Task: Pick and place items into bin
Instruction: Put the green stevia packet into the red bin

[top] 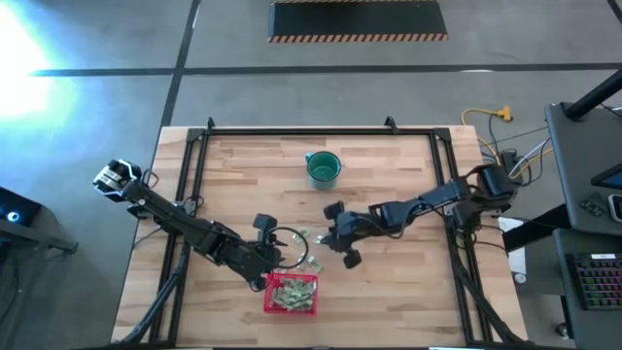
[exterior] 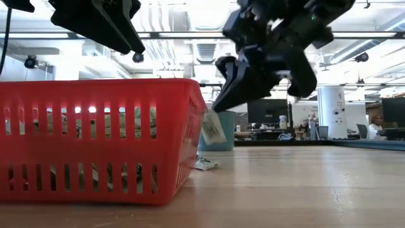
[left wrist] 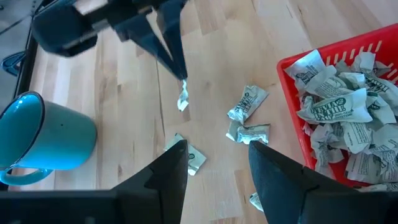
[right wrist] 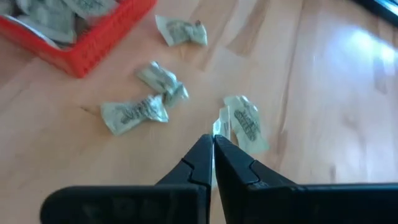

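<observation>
The red bin (top: 292, 293) stands near the table's front edge, and several pale wrapped items (left wrist: 339, 118) lie in it. More items lie loose on the wood next to it (left wrist: 247, 103), (left wrist: 251, 132), (left wrist: 190, 157). My right gripper (left wrist: 182, 76) is above them, shut on one item (left wrist: 183, 99), which also shows in the low view (exterior: 213, 128). My left gripper (left wrist: 217, 168) hangs open over the table by the bin's far left corner, with nothing between its fingers. My right gripper pinches the item's upper end (right wrist: 219, 129) between its two fingertips. The fingers slant down from the table's right side. The item hangs below the fingertips, lifted clear of the table.
A teal cup (top: 324, 168) stands toward the table's far edge, well behind both grippers. A black frame (top: 321, 132) runs round the table's edges. Bare wood lies to the right of the bin.
</observation>
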Action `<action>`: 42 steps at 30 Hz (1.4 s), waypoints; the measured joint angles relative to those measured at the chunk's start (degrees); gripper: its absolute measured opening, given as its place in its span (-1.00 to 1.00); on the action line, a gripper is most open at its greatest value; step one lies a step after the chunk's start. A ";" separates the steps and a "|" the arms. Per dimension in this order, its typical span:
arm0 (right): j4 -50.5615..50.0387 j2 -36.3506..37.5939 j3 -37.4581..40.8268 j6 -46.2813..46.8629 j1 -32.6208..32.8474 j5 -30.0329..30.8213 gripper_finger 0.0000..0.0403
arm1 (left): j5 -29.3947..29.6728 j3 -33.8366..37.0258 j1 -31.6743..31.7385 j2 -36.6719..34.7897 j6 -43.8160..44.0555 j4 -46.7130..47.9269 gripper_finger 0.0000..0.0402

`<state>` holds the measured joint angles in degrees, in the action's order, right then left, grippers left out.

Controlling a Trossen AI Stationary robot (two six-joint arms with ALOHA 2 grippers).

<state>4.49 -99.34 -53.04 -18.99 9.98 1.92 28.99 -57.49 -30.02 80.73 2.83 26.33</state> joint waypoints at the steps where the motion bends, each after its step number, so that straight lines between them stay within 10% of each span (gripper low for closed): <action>1: -0.03 0.43 0.00 -0.36 0.49 0.53 -0.96 | 0.00 0.00 0.00 0.00 -0.01 0.00 -0.24; 18: 8.19 3.37 -0.17 -4.68 8.14 4.12 -0.96 | 0.90 0.01 -0.04 0.02 -0.02 0.67 -0.24; 42: 17.71 -6.61 -6.51 -5.59 12.91 -8.01 -0.96 | 12.29 5.92 0.07 0.07 8.87 10.30 -0.24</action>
<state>22.20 -105.95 -59.55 -24.57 22.90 -6.09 41.28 -51.57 -29.95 80.79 11.70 36.63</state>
